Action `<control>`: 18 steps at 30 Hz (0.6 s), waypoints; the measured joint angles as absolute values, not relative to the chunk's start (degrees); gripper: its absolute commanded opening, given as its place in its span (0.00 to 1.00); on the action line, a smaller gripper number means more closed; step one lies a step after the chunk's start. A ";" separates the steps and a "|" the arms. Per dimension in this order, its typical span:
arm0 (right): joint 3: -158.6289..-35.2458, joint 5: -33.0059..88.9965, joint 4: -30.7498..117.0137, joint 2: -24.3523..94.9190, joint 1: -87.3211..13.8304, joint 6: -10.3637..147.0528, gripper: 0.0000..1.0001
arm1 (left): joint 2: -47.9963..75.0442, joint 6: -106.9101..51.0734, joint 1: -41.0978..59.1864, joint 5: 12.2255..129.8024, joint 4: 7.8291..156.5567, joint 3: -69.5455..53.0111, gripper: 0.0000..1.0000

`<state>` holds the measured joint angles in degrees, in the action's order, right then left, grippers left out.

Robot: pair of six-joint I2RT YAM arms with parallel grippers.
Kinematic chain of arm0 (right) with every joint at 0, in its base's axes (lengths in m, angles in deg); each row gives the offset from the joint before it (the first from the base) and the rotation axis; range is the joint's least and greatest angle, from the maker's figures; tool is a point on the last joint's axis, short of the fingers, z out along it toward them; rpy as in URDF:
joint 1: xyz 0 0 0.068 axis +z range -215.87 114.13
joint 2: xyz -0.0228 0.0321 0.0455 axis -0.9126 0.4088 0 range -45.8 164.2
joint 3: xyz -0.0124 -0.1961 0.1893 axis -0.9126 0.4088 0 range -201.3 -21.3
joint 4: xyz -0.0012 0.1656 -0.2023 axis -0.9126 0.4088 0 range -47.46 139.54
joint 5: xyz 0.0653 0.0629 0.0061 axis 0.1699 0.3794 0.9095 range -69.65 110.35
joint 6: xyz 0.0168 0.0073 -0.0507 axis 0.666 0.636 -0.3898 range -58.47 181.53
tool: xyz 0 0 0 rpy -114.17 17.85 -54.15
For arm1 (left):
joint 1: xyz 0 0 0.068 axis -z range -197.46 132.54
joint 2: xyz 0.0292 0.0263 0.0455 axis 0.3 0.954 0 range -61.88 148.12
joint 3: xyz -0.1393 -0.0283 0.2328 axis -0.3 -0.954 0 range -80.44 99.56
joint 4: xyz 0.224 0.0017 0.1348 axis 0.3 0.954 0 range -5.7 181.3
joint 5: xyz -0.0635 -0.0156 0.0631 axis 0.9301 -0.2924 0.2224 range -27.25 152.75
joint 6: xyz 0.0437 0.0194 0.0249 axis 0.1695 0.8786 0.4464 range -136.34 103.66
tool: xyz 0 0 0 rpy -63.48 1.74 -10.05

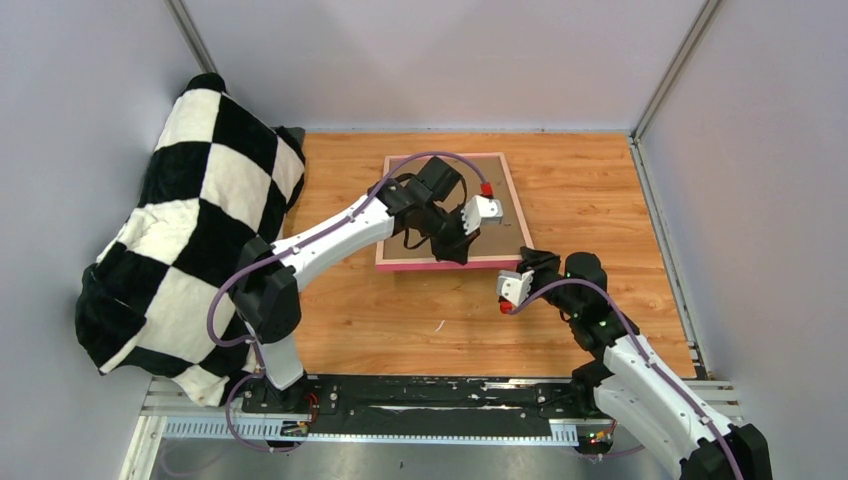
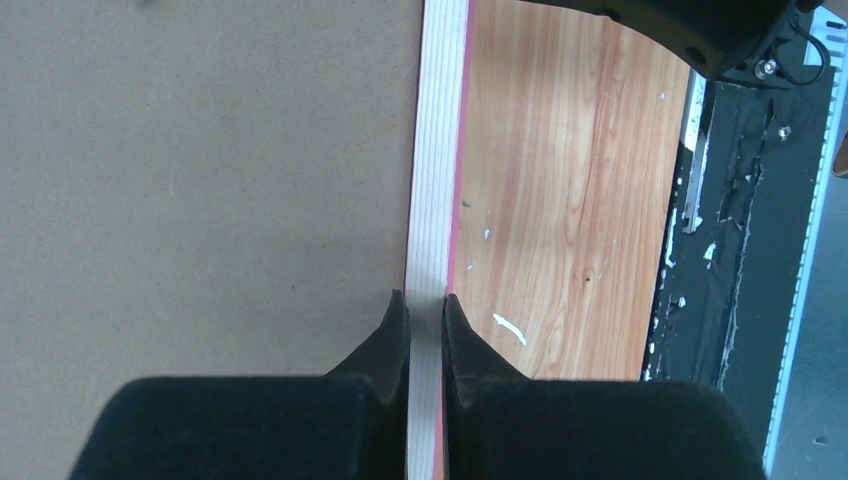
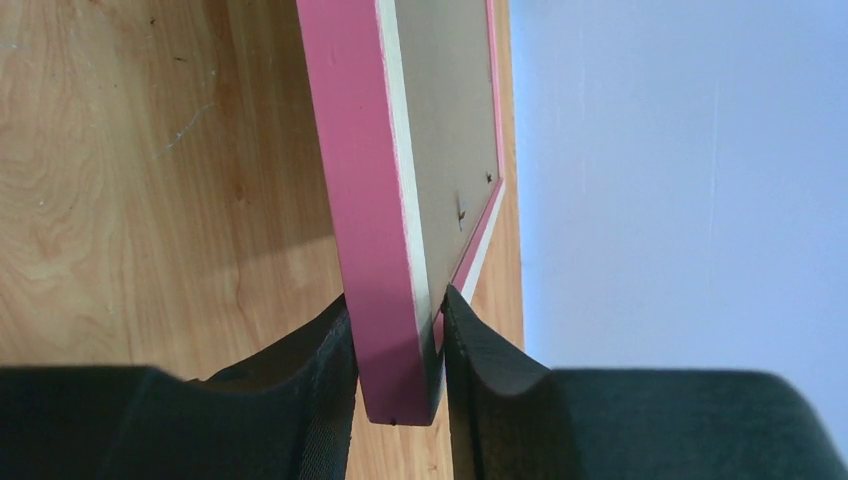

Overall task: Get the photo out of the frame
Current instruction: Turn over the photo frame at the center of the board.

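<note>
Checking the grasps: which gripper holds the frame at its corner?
The right gripper: its fingers pinch the corner of the frame, while the left gripper straddles the rim mid-edge.

Left hand (image 2: 425, 305), right hand (image 3: 396, 305) — both clamped

High rear downward overview; both wrist views close on the frame (image 3: 360, 200).

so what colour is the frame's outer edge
Bright pink on the frame, clearest in the right wrist view.
</note>
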<state>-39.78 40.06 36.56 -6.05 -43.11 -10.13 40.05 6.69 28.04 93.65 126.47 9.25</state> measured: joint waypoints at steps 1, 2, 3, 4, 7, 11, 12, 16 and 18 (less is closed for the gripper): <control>-39.81 39.84 36.49 -6.33 -42.93 -10.22 0.10 | 39.94 6.51 27.95 93.87 126.54 9.45 0.01; -39.81 39.80 36.49 -6.51 -42.82 -10.22 0.04 | 39.83 6.32 27.84 94.00 126.71 9.58 0.11; -39.87 39.73 36.58 -6.75 -42.58 -10.24 0.01 | 39.72 6.14 27.71 94.08 126.91 9.67 0.24; -40.07 39.66 36.84 -6.79 -42.39 -10.28 0.00 | 39.63 6.05 27.62 94.11 127.08 9.76 0.38; -40.99 39.69 37.65 -6.82 -41.45 -10.28 0.00 | 39.04 5.40 27.25 93.56 127.30 10.81 0.82; -43.43 39.77 39.71 -6.53 -40.46 -9.71 0.00 | 36.18 5.31 26.53 92.27 127.21 13.93 1.00; -44.35 39.80 40.32 -6.38 -40.33 -9.30 0.00 | 34.96 5.16 26.36 91.77 127.19 14.91 1.00; -48.42 40.15 42.83 -5.57 -39.98 -6.83 0.00 | 29.91 5.09 25.55 89.14 126.84 19.05 1.00; -50.78 40.74 44.41 -5.20 -39.96 -5.32 0.00 | 27.02 4.76 24.94 86.83 126.60 21.73 1.00</control>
<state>-50.78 40.74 44.41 -5.20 -39.96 -5.32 27.02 4.76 24.94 86.83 126.60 21.73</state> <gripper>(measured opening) 0.323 0.996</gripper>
